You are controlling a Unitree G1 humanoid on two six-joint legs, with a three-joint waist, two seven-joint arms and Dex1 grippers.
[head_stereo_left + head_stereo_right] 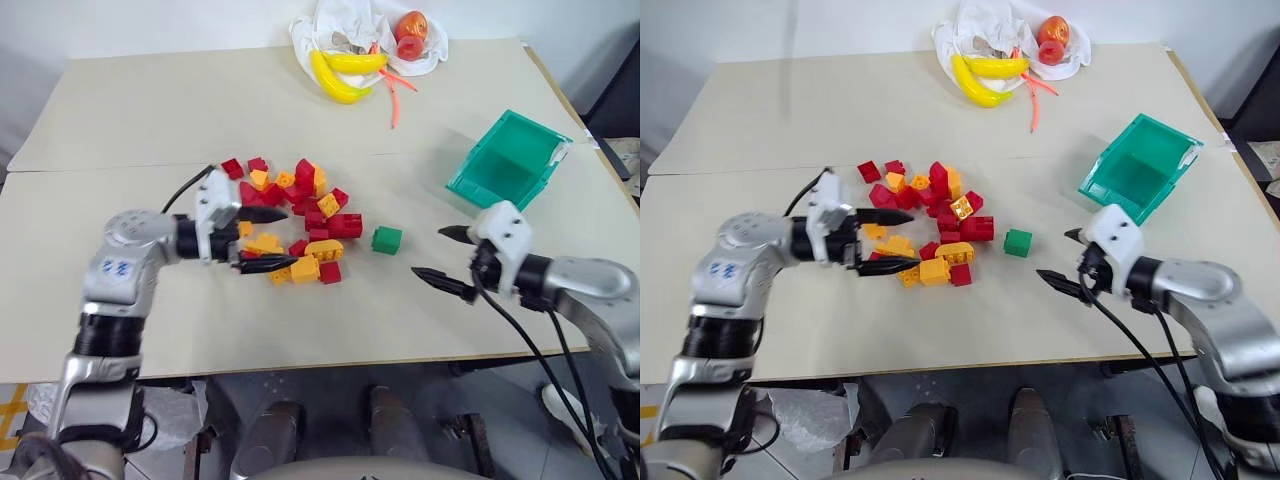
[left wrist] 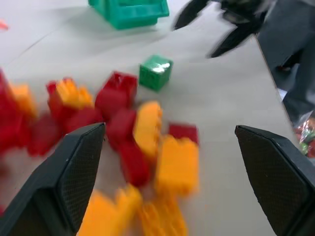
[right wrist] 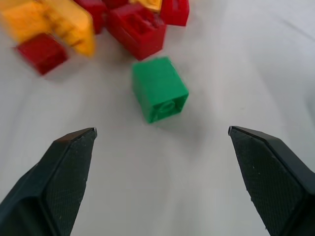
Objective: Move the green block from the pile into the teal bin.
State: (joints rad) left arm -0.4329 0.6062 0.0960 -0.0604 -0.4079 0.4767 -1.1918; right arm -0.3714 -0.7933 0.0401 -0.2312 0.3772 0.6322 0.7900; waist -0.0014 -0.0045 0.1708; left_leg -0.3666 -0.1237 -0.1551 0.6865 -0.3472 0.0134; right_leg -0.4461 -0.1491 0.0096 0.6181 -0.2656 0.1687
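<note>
Teal bin (image 1: 508, 160) sat near the tabletop's far right edge, apparently empty; transfer not begun. Pile (image 1: 295, 220) lay mid-table; left gripper (image 1: 262, 240) hovered over it, jaws spread, empty. Right gripper (image 1: 445, 254), jaws spread, empty, faced the green block (image 1: 386, 239), which rested alone just right of the pile. Right wrist view showed the block framed between its fingers; grasp and carry remained.

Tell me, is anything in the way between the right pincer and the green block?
No. Between the open right pincer and the green block lies only bare table, as the head views and the right wrist view show.
</note>
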